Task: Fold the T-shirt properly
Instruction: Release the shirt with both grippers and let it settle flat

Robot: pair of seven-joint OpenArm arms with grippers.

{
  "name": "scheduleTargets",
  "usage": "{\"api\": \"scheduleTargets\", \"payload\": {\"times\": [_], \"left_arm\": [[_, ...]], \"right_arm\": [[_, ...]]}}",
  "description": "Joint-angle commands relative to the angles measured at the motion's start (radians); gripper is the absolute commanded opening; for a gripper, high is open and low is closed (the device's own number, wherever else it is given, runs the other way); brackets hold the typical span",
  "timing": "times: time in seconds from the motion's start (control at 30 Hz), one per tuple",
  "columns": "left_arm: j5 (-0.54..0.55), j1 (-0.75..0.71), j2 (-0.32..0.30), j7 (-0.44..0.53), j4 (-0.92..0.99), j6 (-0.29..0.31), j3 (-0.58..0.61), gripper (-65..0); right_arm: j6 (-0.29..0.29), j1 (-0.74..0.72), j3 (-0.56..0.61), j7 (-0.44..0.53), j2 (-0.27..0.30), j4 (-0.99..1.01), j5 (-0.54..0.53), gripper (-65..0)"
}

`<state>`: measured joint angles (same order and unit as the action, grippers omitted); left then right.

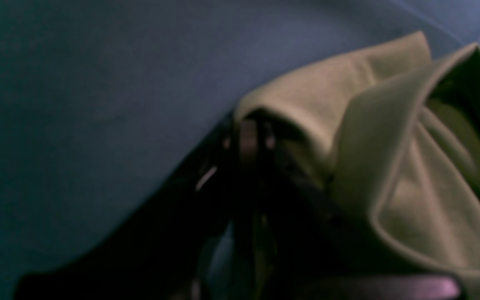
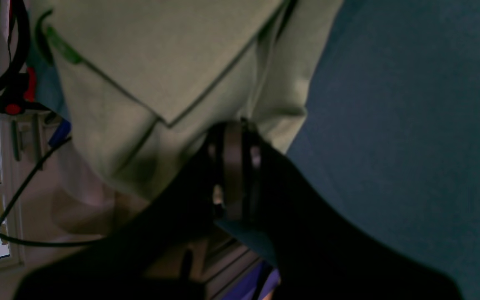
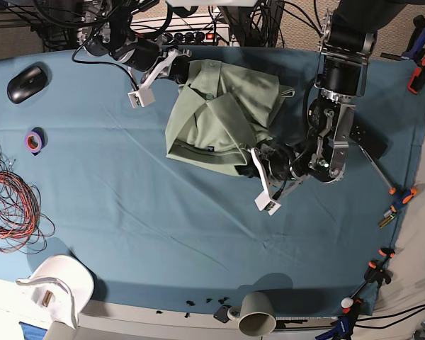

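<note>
The pale sage-green T-shirt (image 3: 219, 113) lies bunched and partly folded on the blue cloth at the back middle of the table. In the base view my left gripper (image 3: 250, 161) sits at the shirt's near right edge, and my right gripper (image 3: 184, 71) at its far left corner. Up close, the left gripper (image 1: 250, 127) is shut with a fold of T-shirt (image 1: 411, 175) draped over its tips. In the right wrist view the right gripper (image 2: 233, 131) is also shut, pinching the edge of the T-shirt (image 2: 152, 62), which hangs from it.
A black mouse (image 3: 25, 81), a purple tape roll (image 3: 33, 140) and tangled orange wires (image 3: 10, 202) lie at the left. A grey cup (image 3: 257, 314) stands at the front edge, a white holder (image 3: 57, 283) at the front left. Clamps (image 3: 416, 51) and small tools (image 3: 393, 205) line the right edge.
</note>
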<state>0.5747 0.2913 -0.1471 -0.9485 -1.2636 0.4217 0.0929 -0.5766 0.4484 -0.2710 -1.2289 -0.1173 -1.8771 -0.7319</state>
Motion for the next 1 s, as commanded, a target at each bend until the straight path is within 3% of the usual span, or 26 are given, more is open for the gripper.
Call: {"api": "scheduleTargets", "payload": {"times": [0.0,0.13,0.17,0.23,0.27,0.3,0.4,0.77,0.97], "left_arm": [[-0.033,0.023,-0.006,0.008,-0.013,-0.016,-0.002,-65.0],[-0.009,0.023,-0.006,0.008,-0.013,-0.014,-0.002,-65.0],[0.006,0.023,-0.006,0.008,-0.013,-0.014,-0.002,-62.4],[0.026,0.026,-0.006,0.007,-0.013,0.003,-0.002,-46.0],[0.035,0.028,-0.006,0.007,-0.013,0.019,-0.002,-40.6],[0.039,0.034,-0.01,0.007,-0.013,0.024,-0.002,-38.2],[0.066,0.053,-0.024,0.007,-0.013,0.023,-0.002,-37.9],[0.142,0.143,-0.148,-0.025,-0.017,0.024,-0.005,-37.9],[0.198,0.143,-0.232,-0.051,-0.054,0.024,-0.005,-37.9]], "right_arm": [[-0.006,0.003,-0.008,0.003,-0.002,-0.014,0.004,-65.0],[-0.006,0.003,-0.021,0.007,-0.001,-0.014,0.003,-65.0],[-0.006,0.003,-0.021,0.007,-0.002,-0.014,-0.002,-65.0],[-0.007,0.003,-0.021,0.008,-0.002,-0.014,-0.026,-65.0],[-0.014,0.002,-0.021,0.008,-0.002,-0.014,-0.04,-64.2],[-0.028,0.0,-0.021,0.008,-0.001,-0.014,-0.05,-59.4],[-0.042,-0.002,-0.021,0.011,-0.002,-0.015,-0.079,-49.5],[-0.044,-0.007,-0.027,0.031,0.002,-0.033,-0.079,-49.4],[-0.044,-0.103,-0.164,0.03,0.05,-0.125,-0.055,-49.4]]}}
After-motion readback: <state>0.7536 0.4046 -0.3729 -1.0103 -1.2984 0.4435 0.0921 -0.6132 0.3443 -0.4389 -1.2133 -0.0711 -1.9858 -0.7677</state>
